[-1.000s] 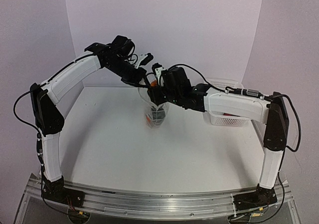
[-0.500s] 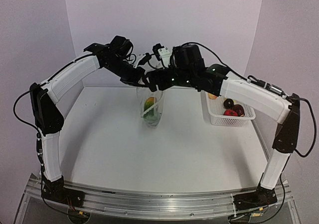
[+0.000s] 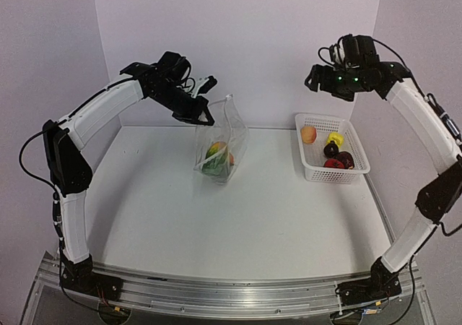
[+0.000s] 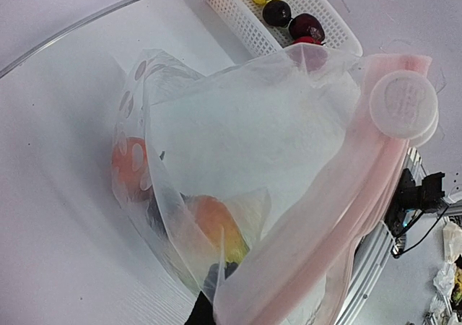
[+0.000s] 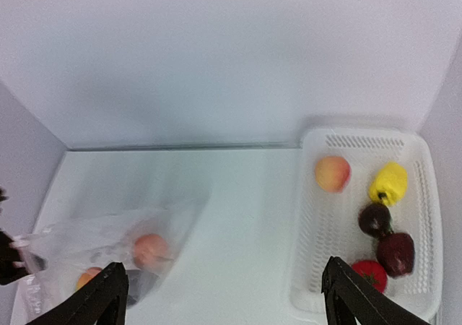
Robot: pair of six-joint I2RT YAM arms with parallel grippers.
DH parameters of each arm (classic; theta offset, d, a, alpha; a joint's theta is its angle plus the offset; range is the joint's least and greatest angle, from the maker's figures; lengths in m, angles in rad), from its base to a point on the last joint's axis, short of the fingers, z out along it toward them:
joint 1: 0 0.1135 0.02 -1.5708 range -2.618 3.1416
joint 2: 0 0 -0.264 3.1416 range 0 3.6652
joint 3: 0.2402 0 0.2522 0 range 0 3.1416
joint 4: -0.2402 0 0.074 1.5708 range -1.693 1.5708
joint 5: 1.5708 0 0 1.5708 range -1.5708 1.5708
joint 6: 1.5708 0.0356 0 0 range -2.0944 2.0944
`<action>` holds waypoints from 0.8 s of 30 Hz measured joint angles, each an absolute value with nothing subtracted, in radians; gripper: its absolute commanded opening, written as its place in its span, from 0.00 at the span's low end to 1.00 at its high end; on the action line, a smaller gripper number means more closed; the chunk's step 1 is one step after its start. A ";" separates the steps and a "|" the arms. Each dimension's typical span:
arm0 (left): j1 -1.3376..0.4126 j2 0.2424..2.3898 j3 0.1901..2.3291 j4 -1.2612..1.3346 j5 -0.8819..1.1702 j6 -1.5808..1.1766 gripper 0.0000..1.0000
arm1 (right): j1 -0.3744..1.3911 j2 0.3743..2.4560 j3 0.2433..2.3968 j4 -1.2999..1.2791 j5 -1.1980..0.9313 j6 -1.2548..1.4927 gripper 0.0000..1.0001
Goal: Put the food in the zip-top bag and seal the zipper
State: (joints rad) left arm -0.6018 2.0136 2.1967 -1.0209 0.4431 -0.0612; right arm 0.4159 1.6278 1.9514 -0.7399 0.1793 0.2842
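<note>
The clear dotted zip-top bag [image 3: 222, 143] hangs from its left top corner and leans right, its bottom on the table. My left gripper [image 3: 205, 115] is shut on that top edge. Orange, yellow and green toy food [image 3: 216, 154] lies inside. In the left wrist view the bag [image 4: 238, 130] fills the frame, its zipper strip [image 4: 339, 217] runs near the camera, and my jaws are hidden behind the plastic. My right gripper [image 3: 320, 79] is open and empty, high above the basket. In the right wrist view its fingers [image 5: 108, 296] stand wide apart.
The white perforated basket [image 3: 359, 172] stands at the right against the wall. It holds a peach fruit [image 3: 309, 134], a yellow pepper [image 3: 335, 138], two dark purple pieces [image 3: 338, 154] and a red piece [image 3: 330, 164]. The basket also shows in the right wrist view [image 5: 364, 139].
My right arm has pulled out of the bag's mouth and swung up and right to above the basket. The bag, held only by my left gripper, now leans to the right.
</note>
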 measured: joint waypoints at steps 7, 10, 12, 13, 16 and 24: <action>-0.602 2.013 2.194 -1.020 0.442 -0.061 0.00 | 0.196 1.953 2.059 -0.972 0.222 0.242 0.94; -0.602 2.013 2.186 -1.020 0.438 -0.060 0.00 | 0.130 2.110 2.110 -1.018 0.214 0.213 0.93; -0.602 2.012 2.184 -1.021 0.434 -0.059 0.00 | 0.094 2.192 2.145 -1.035 0.206 0.202 0.92; -0.602 2.012 2.183 -1.021 0.431 -0.058 0.00 | 0.080 2.226 2.167 -1.044 0.201 0.198 0.91; -0.602 2.012 2.183 -1.021 0.423 -0.054 0.00 | 0.040 2.332 2.254 -1.062 0.181 0.178 0.87; -0.602 2.012 2.183 -1.021 0.408 -0.049 0.00 | 0.009 2.494 2.393 -1.062 0.097 0.161 0.83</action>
State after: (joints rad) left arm -0.6018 2.0125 2.1834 -1.0206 0.4084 -0.0494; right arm 0.0090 2.4943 2.3931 -1.0624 0.0969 0.1612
